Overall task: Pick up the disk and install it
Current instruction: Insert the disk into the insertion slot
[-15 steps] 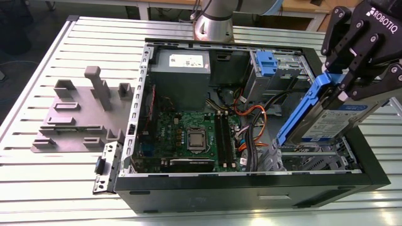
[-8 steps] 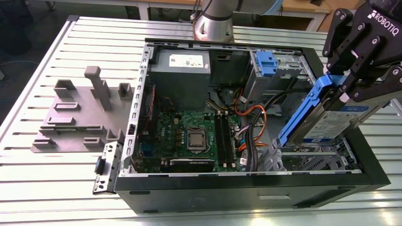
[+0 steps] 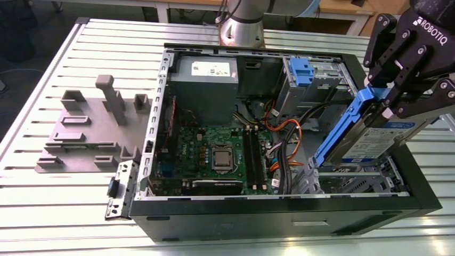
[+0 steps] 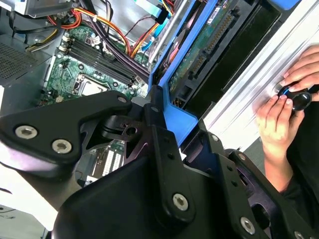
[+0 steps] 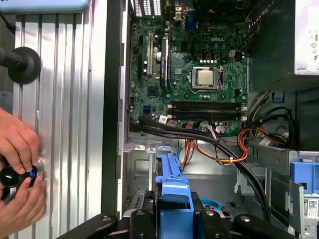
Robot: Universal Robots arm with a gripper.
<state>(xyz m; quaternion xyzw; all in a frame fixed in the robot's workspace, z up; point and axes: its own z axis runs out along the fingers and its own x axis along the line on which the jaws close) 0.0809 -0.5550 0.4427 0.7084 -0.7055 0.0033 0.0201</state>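
Note:
The disk [image 3: 378, 140], a silver drive with a blue-and-white label in a blue carrier frame, hangs tilted over the drive bay [image 3: 355, 184] at the near corner of the open computer case [image 3: 284, 208], on the exterior view's right. My gripper [image 3: 389, 101] is shut on its upper end. In the second wrist view the black fingers [image 4: 164, 149] clamp the blue frame of the disk [image 4: 174, 119], whose green circuit board faces the camera. In the first wrist view the disk [image 5: 172, 191] points edge-on toward the bay [image 5: 144, 169] below.
Inside the case lie the motherboard [image 3: 213, 154], a grey power supply box [image 3: 204, 80], a blue latch piece [image 3: 301, 72] and loose cables [image 3: 281, 138]. A grey fixture [image 3: 92, 128] stands on the slatted table. A person's hands [image 5: 17, 149] hold a black knob [image 5: 15, 175] beside the case.

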